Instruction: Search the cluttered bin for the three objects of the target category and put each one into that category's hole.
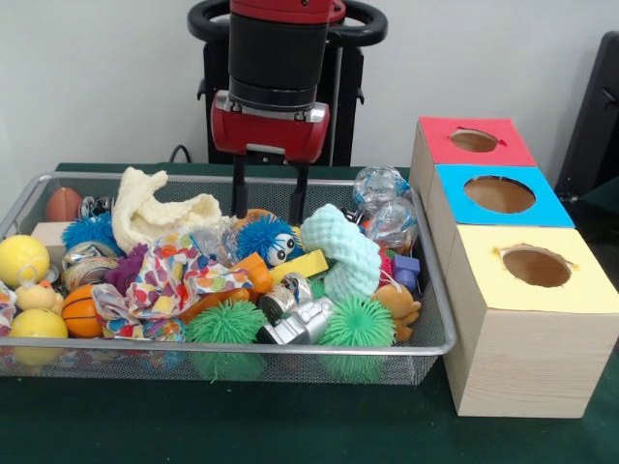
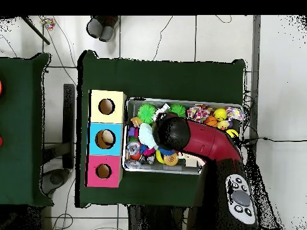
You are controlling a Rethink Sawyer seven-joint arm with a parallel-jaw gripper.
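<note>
The silver wire-mesh bin (image 1: 290, 350) is full of toys. A bunch of white polka-dot cloth (image 1: 174, 275) lies at its front left; from overhead it shows at the bin's far edge (image 2: 198, 112), with another dotted bunch (image 2: 235, 112) in the corner. A third is not clear. My gripper (image 1: 269, 211) hangs at the back middle of the bin, open and empty, its fingertips just above a blue fuzzy ball (image 1: 266, 237). The arm (image 2: 180, 133) hides it from overhead. The yellow box's hole (image 1: 535, 266) is at the front right, also seen from overhead (image 2: 107, 106).
A cream knitted cloth (image 1: 155, 208) lies left of the gripper and a teal foam piece (image 1: 338, 251) to its right. Green spiky balls (image 1: 227, 324), silver foil wrappers (image 1: 290, 307) and yellow balls (image 1: 21, 259) fill the front. The blue box (image 1: 498, 195) and the red box (image 1: 474, 141) stand behind the yellow one.
</note>
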